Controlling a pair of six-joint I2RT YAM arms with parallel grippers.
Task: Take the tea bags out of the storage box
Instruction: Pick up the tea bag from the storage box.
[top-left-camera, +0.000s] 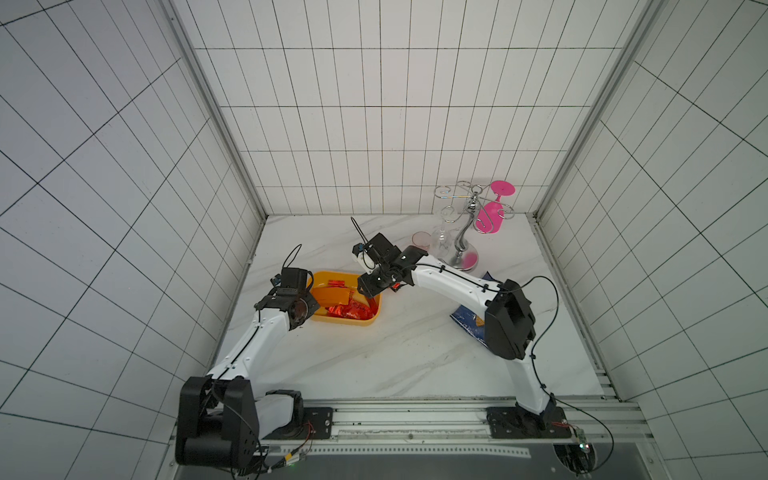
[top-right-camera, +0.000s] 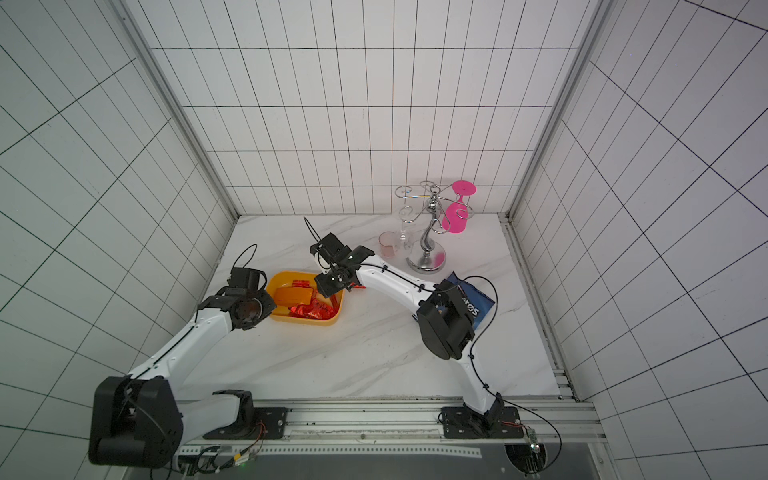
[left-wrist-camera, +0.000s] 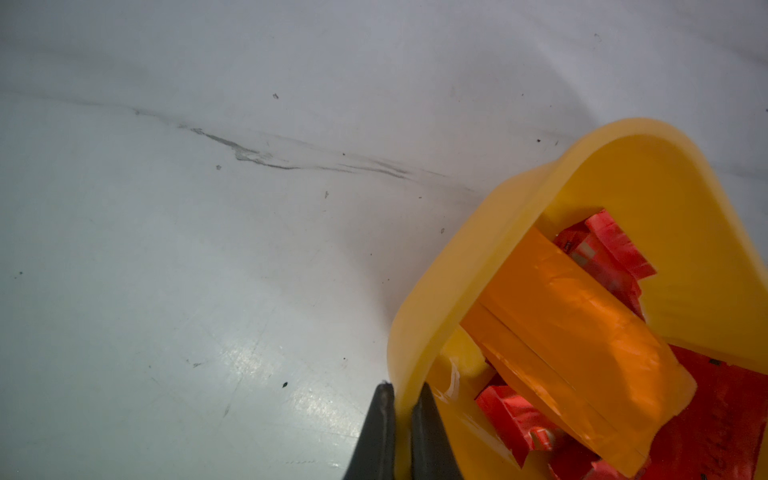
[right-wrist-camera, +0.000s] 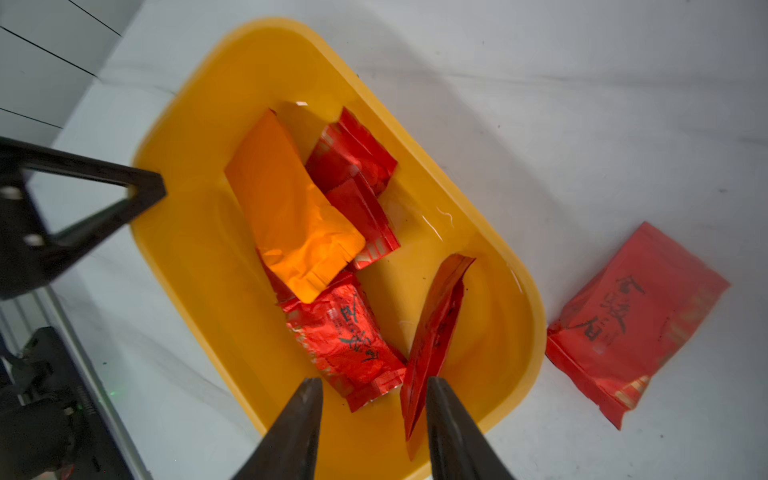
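left gripper: pinched shut on the storage box rim, one finger inside, one outside (probably to keep the tub from sliding).
right gripper: jaws apart, empty, poised over the box at one end of the on-edge sachet.
on-edge sachet: stands on its long side, long axis running away from those fingertips.
tea bags: five in the box, with the orange sachet roughly lengthwise. One red sachet lies flat on the table, just outside the wall.

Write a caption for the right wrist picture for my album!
Open right hand hovering over tea bags in the yellow storage box; one red bag already out.
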